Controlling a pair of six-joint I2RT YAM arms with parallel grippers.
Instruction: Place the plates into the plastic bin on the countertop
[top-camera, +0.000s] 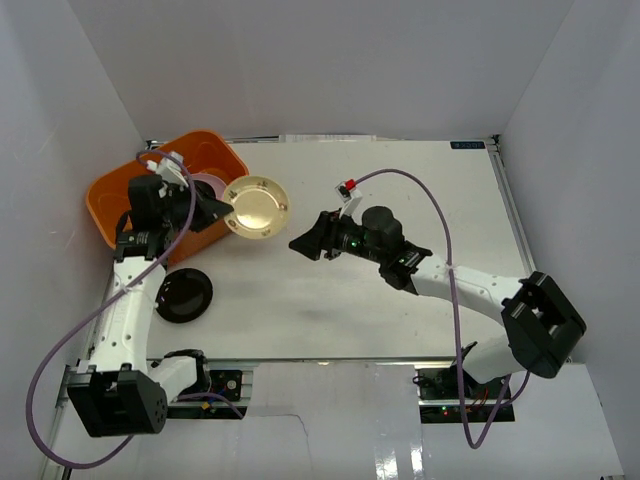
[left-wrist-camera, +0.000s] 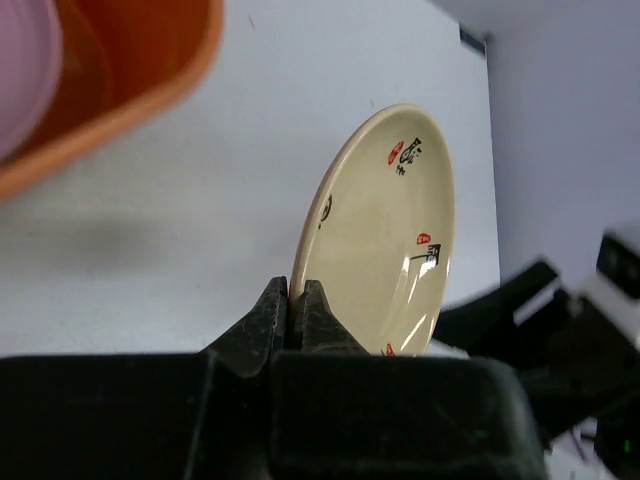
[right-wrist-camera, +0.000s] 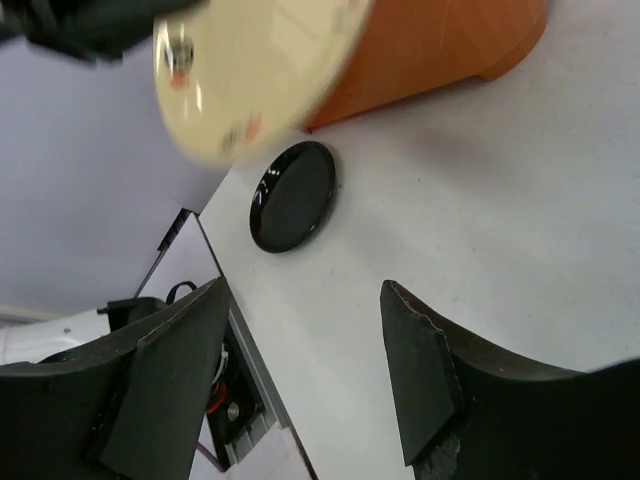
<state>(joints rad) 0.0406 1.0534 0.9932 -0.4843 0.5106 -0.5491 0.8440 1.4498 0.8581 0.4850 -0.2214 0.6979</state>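
surroundings: white walls (top-camera: 300, 60) enclose a white desk (top-camera: 330, 300).
orange bin (top-camera: 108, 200): far left of the desk, with a pink plate (left-wrist-camera: 20, 70) inside it.
left end effector (left-wrist-camera: 297, 300): clamped on the rim of a cream plate (left-wrist-camera: 385, 230).
cream plate: tilted, red and black markings on its face, just beside the bin's right side.
right end effector (right-wrist-camera: 300, 330): fingers apart, gripping nothing, near the cream plate.
black plate (top-camera: 184, 294): flat on the desk, on the near side of the bin.

Black brush-style characters and small red seal marks are printed on the cream plate (left-wrist-camera: 385, 230); none can be read. Far right of that plate, a small label (top-camera: 467, 144) is stuck on the countertop (top-camera: 400, 310), its print too small to read.
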